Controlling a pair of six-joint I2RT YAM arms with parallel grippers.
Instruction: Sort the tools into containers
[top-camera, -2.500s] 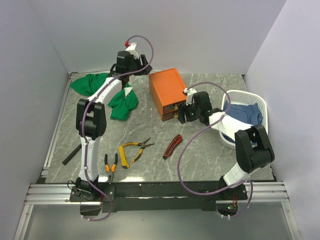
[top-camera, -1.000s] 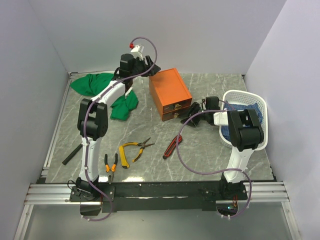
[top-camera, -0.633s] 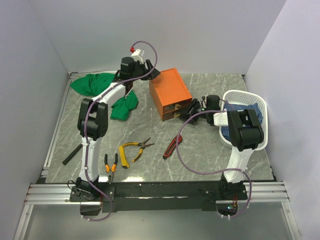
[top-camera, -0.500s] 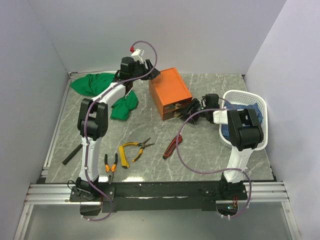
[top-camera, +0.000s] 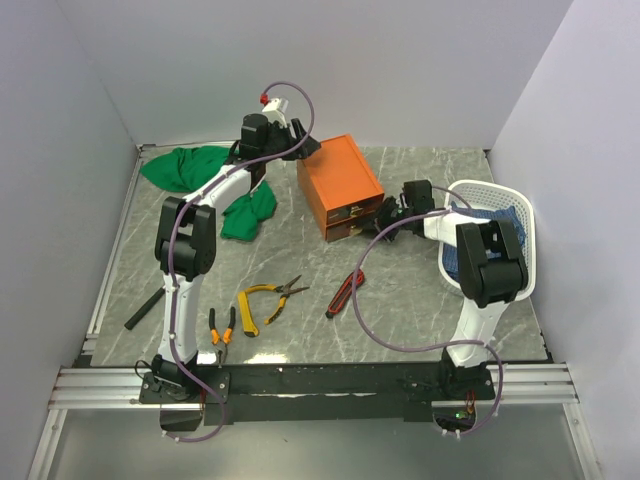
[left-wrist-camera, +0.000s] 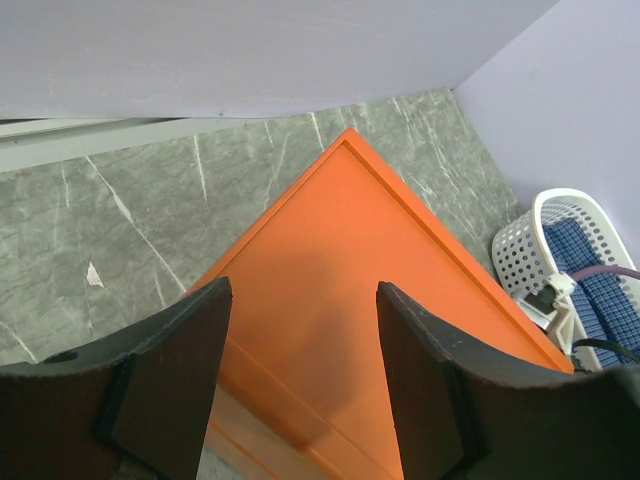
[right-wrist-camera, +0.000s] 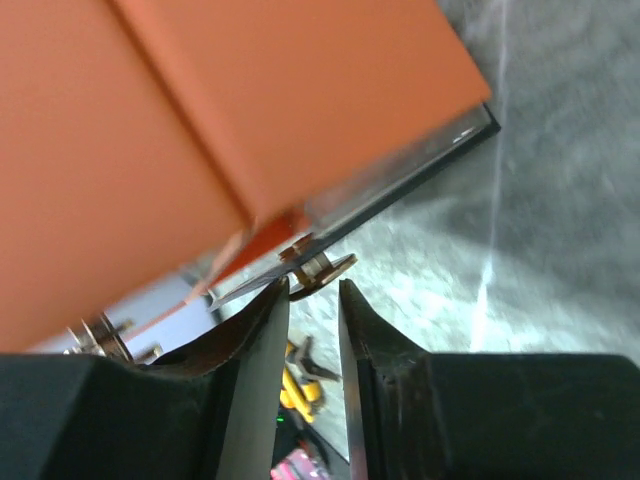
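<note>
The orange box (top-camera: 340, 182) stands at the table's back middle, its two clear drawers (top-camera: 352, 222) facing front and pushed in. My left gripper (top-camera: 306, 146) is open just above the box's back left corner; the left wrist view shows its fingers (left-wrist-camera: 165, 385) spread over the orange lid (left-wrist-camera: 370, 290). My right gripper (top-camera: 386, 215) is low at the drawers' right front. In the right wrist view its tips (right-wrist-camera: 314, 290) are closing just short of a small metal drawer handle (right-wrist-camera: 322, 268). Yellow pliers (top-camera: 262, 298), orange-black pliers (top-camera: 222, 325), a red-black knife (top-camera: 345, 292) and a black handle (top-camera: 143, 310) lie in front.
A white basket (top-camera: 520, 205) holding blue cloth stands to the right of the box, close behind my right arm. Green cloths (top-camera: 190, 165) lie at the back left, another (top-camera: 246, 212) beside the box. Grey walls close in the table on three sides.
My right arm has turned its gripper at the drawers' front. My left gripper has shifted right over the box's back corner. The tools have not moved.
</note>
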